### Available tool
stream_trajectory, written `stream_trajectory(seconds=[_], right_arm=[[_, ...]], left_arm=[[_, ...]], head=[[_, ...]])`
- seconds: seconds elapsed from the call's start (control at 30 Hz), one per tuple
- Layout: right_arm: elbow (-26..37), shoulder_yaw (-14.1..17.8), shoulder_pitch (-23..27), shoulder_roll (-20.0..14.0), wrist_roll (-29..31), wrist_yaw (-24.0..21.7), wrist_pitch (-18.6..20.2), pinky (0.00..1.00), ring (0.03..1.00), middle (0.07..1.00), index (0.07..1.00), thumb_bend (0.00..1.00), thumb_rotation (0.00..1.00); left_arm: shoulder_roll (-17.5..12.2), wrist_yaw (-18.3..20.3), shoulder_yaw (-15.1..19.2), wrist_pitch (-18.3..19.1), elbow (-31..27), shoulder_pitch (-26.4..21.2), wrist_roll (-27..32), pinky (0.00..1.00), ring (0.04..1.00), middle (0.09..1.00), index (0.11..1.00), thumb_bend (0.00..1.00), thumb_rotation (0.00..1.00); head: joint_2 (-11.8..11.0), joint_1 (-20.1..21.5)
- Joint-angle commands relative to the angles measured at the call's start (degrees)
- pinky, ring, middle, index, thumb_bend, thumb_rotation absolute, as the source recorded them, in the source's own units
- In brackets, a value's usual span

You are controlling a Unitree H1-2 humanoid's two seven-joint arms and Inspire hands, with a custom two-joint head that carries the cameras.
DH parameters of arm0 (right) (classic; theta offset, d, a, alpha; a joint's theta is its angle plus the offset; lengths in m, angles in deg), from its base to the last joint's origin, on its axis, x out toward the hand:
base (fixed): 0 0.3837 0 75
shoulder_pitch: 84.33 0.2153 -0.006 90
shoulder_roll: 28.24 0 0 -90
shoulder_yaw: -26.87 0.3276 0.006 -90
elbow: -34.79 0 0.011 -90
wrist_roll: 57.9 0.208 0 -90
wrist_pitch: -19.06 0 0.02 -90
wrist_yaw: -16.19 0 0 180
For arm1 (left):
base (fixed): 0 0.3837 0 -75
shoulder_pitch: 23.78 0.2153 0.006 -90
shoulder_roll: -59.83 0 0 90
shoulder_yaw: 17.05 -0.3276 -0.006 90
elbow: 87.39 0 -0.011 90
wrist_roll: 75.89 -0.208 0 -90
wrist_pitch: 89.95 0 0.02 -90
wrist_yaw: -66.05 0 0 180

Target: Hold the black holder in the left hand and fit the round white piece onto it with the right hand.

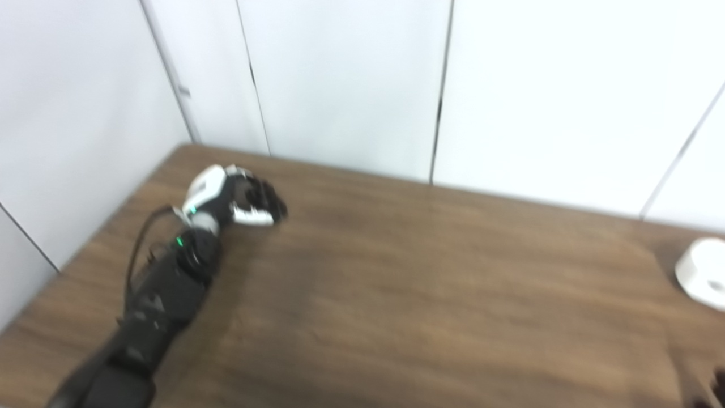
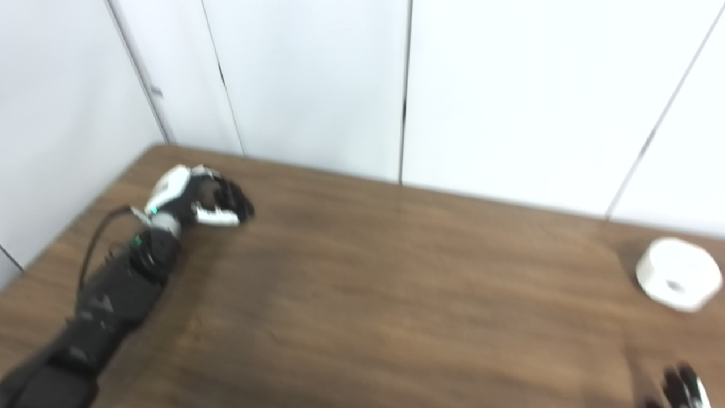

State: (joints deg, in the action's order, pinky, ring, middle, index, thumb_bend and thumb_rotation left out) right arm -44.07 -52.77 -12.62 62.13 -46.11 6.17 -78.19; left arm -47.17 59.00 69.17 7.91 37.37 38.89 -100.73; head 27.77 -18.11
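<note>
round white piece (image 2: pixel 678 273) | far right on table (image 2: pixel 396 294), well apart | left robot hand (image 2: pixel 198 198) grip unclear

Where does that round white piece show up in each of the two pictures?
Left eye view: white piece at the far right edge, partly cut off, on the table.
Right eye view: white piece fully visible, a little in from the right edge.
Shared landmark: the dark vertical wall seam near the middle.
</note>
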Motion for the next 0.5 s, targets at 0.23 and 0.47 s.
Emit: stream_trajectory(seconds=[0.23,0.47], right_arm=[[-2.7,-0.1,-1.1,-0.9,-1.4,0.4,2.7,1.00,1.000,0.987,1.000,0.67,1.00],[-2.0,0.0,-1.2,-0.9,-1.2,0.5,3.3,1.00,1.000,0.982,1.000,0.65,1.00]], left_arm=[[-1.5,-1.0,-0.5,-1.5,-0.7,-1.9,-1.0,1.00,0.994,0.949,0.761,0.95,0.13],[-1.6,-1.5,-0.4,-2.1,-0.8,-1.5,-0.9,1.00,0.991,0.942,0.758,0.95,0.12]], head=[[0.0,0.4],[0.4,0.7]])
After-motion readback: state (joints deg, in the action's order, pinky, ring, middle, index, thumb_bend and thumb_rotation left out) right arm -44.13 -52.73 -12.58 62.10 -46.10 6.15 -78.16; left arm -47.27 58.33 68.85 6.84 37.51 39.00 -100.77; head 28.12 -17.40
